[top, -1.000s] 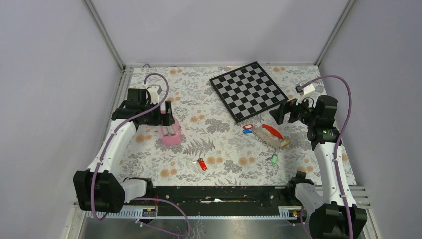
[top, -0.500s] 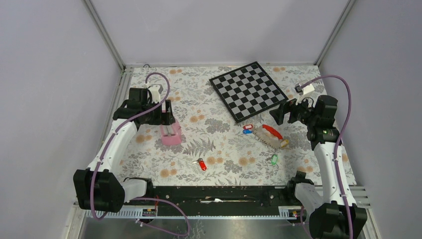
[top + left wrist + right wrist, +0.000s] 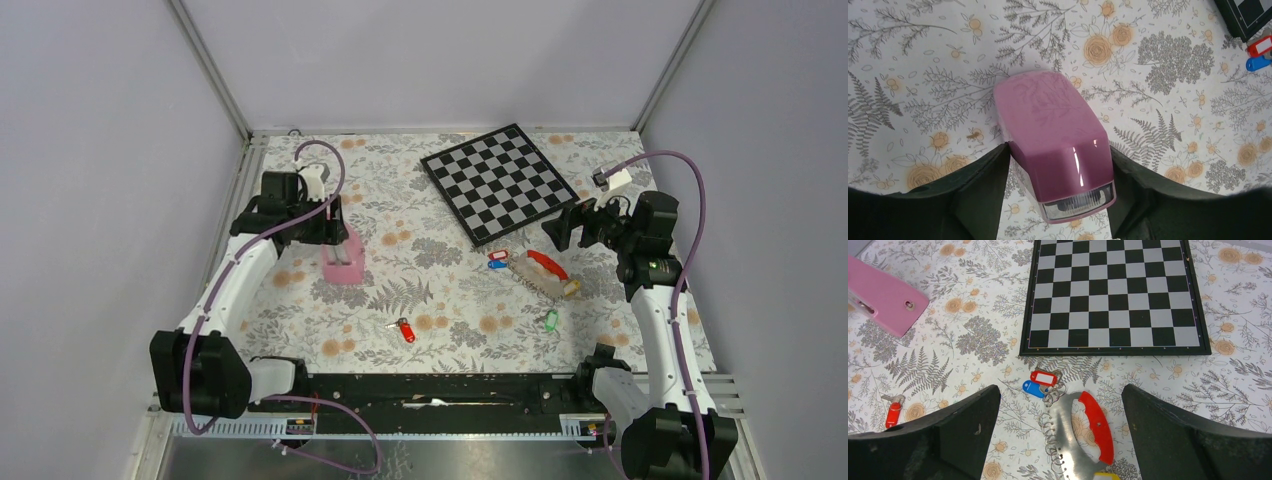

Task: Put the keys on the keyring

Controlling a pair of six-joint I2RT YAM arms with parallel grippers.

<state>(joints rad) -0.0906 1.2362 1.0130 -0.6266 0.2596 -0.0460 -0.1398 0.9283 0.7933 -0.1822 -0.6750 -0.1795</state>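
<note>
Left claw [image 3: 1059, 149]: jaws closed in on the pink block [image 3: 1048, 115], with one finger [image 3: 983, 185] against each long side. The block's clear-edged end points back toward the wrist and the rest sticks out past the fingertips. Can't tell if the block is resting on the floral table cover [image 3: 923, 65] or off it.

Right claw [image 3: 1060, 390]: jaws wide apart, nothing between them, hovering clear of the cover.
- The keyring [image 3: 1073, 440] lies flat directly under the gap, a bit toward the right finger. Its red side faces that finger and its grey side faces the left one. Small split rings [image 3: 1050, 432] are strung along the grey edge.
- Just past the keyring's far end, ahead of the fingertips, the red-tagged key [image 3: 1043, 377] and blue-tagged key [image 3: 1033, 388] sit side by side, touching. Can't tell if either is hooked on.
- A yellow tag [image 3: 1105, 476] sits at the keyring's near end, cut off by the frame edge.
- The chessboard [image 3: 1118, 290] is further ahead, just beyond those two tags.
- A loose red key [image 3: 892, 412] lies outside the left finger, well apart from the keyring.
- The green-tagged key [image 3: 548, 320] sits back toward the wrist side, near the keyring but not touching it.
</note>
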